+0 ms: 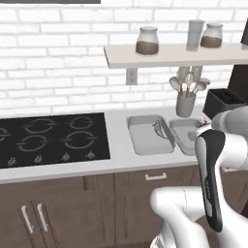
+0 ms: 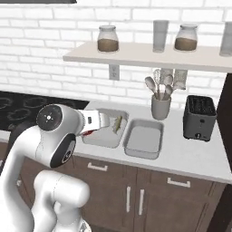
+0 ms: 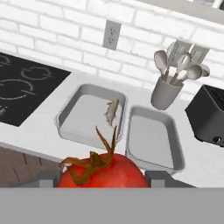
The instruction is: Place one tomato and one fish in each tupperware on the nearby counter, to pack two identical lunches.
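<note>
A red tomato (image 3: 103, 173) with a brown-green stem sits between my gripper's (image 3: 105, 180) fingers, which are shut on it. A sliver of its red shows under the hand (image 2: 89, 132) in the right base view. The hand hovers above the front edge of the counter (image 2: 190, 156), before the left tupperware (image 3: 72, 127). A small fish (image 3: 112, 111) lies along that tray's right side, also visible as the fish (image 2: 118, 123) and the fish (image 1: 158, 128). The right tupperware (image 3: 153, 144) beside it holds nothing.
A grey utensil holder (image 3: 165, 93) with spoons stands behind the trays, and a black toaster (image 3: 211, 116) is to their right. A black cooktop (image 3: 22, 85) lies to the left. A wall shelf (image 2: 149, 55) with jars hangs above.
</note>
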